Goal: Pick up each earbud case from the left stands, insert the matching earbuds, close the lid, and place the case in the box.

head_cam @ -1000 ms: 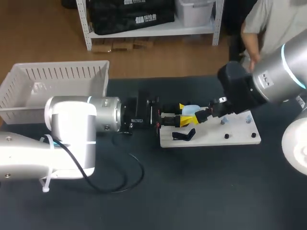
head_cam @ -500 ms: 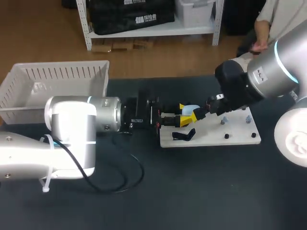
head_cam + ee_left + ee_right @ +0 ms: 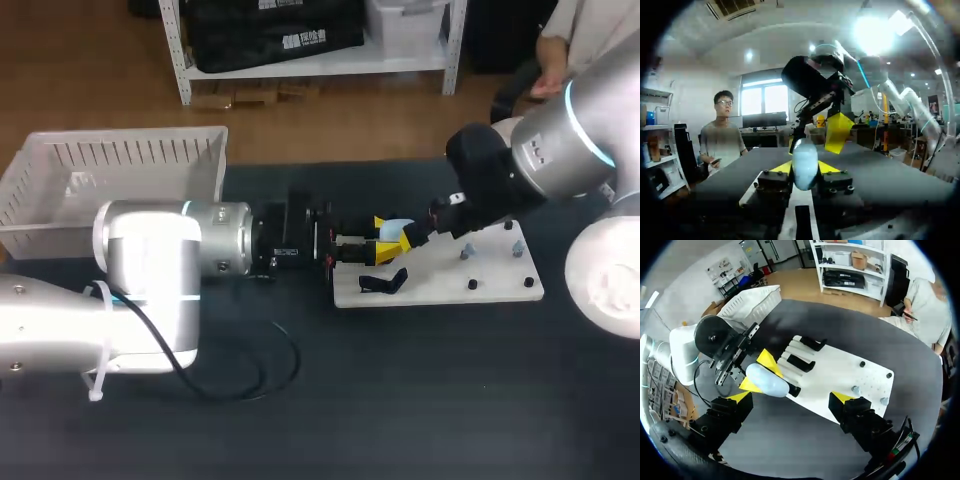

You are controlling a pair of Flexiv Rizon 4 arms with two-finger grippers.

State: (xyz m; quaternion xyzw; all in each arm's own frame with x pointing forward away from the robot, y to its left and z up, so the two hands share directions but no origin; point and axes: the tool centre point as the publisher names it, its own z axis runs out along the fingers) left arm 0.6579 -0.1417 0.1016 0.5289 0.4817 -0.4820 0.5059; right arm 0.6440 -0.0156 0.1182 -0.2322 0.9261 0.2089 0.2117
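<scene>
My left gripper (image 3: 383, 243) is shut on a pale blue earbud case (image 3: 393, 229) and holds it over the near-left end of the white board (image 3: 450, 285). In the left wrist view the case (image 3: 805, 163) sits upright between my yellow fingertips (image 3: 781, 167). My right gripper (image 3: 414, 238) hangs just right of the case, wide open; its yellow finger (image 3: 838, 132) shows behind the case. From the right wrist the case (image 3: 768, 381) lies ahead of my open right gripper (image 3: 790, 399). Small pale earbuds (image 3: 855, 389) stand on pegs on the board (image 3: 840, 371).
Black stands (image 3: 384, 283) sit at the board's left end, also seen as black stands (image 3: 801, 363) from the right wrist. A white slatted basket (image 3: 120, 160) stands at the table's far left. A black cable (image 3: 270, 370) loops on the dark tabletop near my left arm.
My right gripper has drawn a little leftward toward the case. The left arm and the case have stayed put.
</scene>
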